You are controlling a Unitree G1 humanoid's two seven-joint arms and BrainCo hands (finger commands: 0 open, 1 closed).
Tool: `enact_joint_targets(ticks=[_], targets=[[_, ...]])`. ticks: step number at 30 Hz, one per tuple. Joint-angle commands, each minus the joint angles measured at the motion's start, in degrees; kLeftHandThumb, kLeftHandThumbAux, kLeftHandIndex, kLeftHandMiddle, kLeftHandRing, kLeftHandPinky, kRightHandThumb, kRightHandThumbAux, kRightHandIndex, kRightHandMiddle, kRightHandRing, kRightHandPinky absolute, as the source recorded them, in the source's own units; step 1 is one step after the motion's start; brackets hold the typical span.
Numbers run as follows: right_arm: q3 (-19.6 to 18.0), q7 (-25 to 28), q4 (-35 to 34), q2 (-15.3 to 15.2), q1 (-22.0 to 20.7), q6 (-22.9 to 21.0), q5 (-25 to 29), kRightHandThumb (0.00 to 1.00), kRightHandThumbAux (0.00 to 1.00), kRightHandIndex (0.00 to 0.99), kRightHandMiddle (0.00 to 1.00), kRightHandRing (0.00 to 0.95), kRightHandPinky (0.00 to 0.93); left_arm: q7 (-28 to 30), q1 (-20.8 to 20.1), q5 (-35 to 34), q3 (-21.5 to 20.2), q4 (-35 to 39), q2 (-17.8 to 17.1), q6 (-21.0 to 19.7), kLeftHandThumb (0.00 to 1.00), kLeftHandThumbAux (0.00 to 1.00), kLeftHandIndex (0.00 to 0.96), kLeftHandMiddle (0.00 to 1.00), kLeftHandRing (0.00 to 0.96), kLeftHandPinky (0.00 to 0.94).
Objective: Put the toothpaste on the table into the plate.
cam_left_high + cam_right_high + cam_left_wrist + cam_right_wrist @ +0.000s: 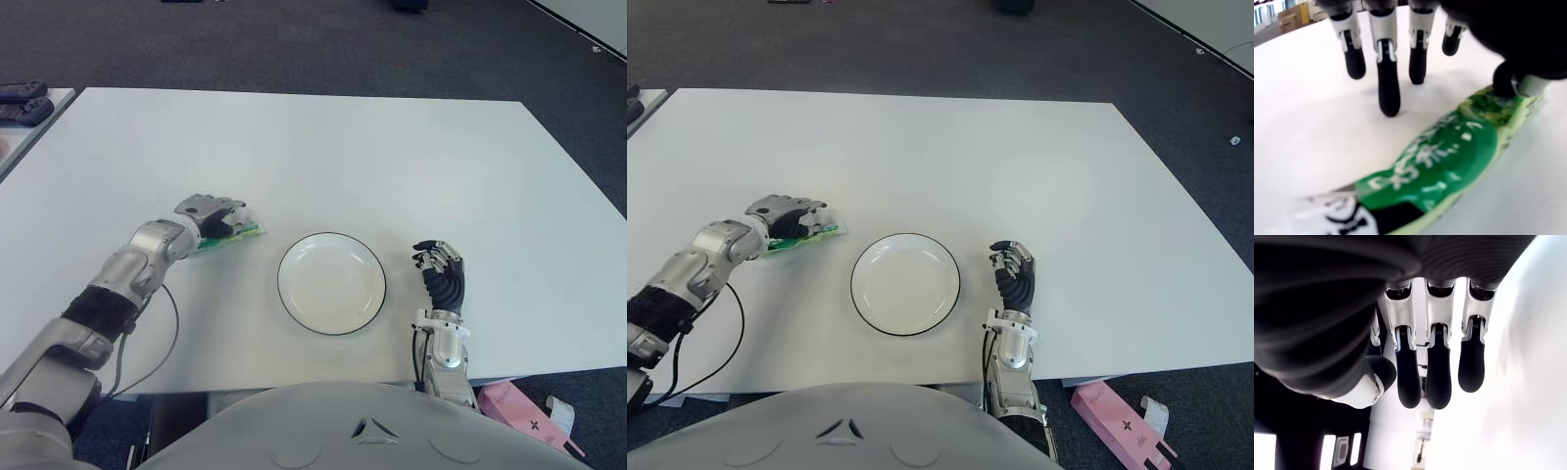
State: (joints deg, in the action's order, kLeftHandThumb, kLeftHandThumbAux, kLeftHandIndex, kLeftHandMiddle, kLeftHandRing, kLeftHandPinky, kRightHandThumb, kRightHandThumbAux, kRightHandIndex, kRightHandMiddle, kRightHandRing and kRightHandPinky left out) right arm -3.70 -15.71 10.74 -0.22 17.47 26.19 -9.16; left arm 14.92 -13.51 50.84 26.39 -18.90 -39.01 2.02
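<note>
The green toothpaste tube (1449, 152) lies flat on the white table (392, 157), just left of the plate. My left hand (223, 217) hovers over it with the fingers (1388, 93) spread and pointing down beyond the tube. The thumb tip (1503, 81) touches the tube's far end; nothing is clasped. In the eye views the tube (233, 237) pokes out from under that hand. The white plate (280, 284) with a dark rim sits empty near the table's front edge. My right hand (441, 269) shows to the right of the plate, fingers relaxed and holding nothing.
Dark objects (22, 101) sit on a second table at the far left. A pink box (519, 409) lies on the floor at the lower right. A cable (162, 338) loops from my left forearm over the front edge.
</note>
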Motion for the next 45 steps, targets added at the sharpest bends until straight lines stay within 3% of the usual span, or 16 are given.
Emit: enact_joint_targets(ticks=[1,10,17,21,25,29,35,39,45], targets=[[-0.21,0.26,-0.24,-0.11,0.15,-0.59,-0.18,0.709,0.732,0.427,0.485,0.506,0.524,-0.3,4.64,3.12,4.97,-6.87,1.83,-1.22,0.503,0.254,0.087,0.166,0.16,0.21],[-0.46,-0.31,-0.5,-0.16,0.29,-1.12,-0.66,0.713,0.73,0.428,0.496,0.512,0.522,-5.77,4.29,5.76,7.03,-9.69,3.1,-3.14,0.511,0.252,0.075,0.16,0.143,0.181],[-0.5,-0.43,-1.04,-0.04,0.48,-2.04,-0.64,0.714,0.73,0.427,0.497,0.513,0.521,-6.55,4.24,6.1,8.45,-9.74,2.91,-3.44,0.523,0.257,0.038,0.138,0.122,0.17],[-0.48,-0.54,-1.4,-0.05,0.57,-2.72,-0.75,0.714,0.73,0.427,0.499,0.511,0.515,-4.45,5.41,5.39,8.13,-5.6,1.58,-3.64,0.529,0.263,0.026,0.132,0.12,0.177],[-0.44,-0.79,-1.72,0.02,0.63,-2.92,-0.97,0.714,0.73,0.427,0.501,0.511,0.516,-0.51,6.56,2.25,6.12,-0.02,-1.19,-2.68,0.547,0.275,0.032,0.137,0.134,0.203],[-0.39,-0.74,-1.82,-0.01,0.69,-2.94,-0.84,0.714,0.73,0.427,0.503,0.515,0.523,7.09,7.68,-8.28,-0.69,6.29,-6.19,-0.38,0.587,0.291,0.06,0.136,0.16,0.26],[-0.26,-0.78,-1.52,-0.07,0.59,-2.36,-0.86,0.714,0.73,0.427,0.501,0.513,0.523,10.67,8.09,-15.63,-5.64,7.98,-8.24,1.49,0.553,0.333,0.073,0.128,0.16,0.251],[-0.16,-0.8,-1.27,-0.14,0.44,-2.18,-1.01,0.714,0.73,0.428,0.501,0.513,0.521,7.63,8.81,-19.38,-9.46,6.88,-8.74,5.2,0.434,0.445,0.069,0.133,0.177,0.288],[-0.13,-0.74,-0.97,-0.13,0.27,-2.21,-0.9,0.714,0.73,0.428,0.5,0.51,0.517,1.04,11.11,-20.66,-14.98,9.46,-6.92,5.62,0.275,0.589,0.095,0.177,0.243,0.356]])
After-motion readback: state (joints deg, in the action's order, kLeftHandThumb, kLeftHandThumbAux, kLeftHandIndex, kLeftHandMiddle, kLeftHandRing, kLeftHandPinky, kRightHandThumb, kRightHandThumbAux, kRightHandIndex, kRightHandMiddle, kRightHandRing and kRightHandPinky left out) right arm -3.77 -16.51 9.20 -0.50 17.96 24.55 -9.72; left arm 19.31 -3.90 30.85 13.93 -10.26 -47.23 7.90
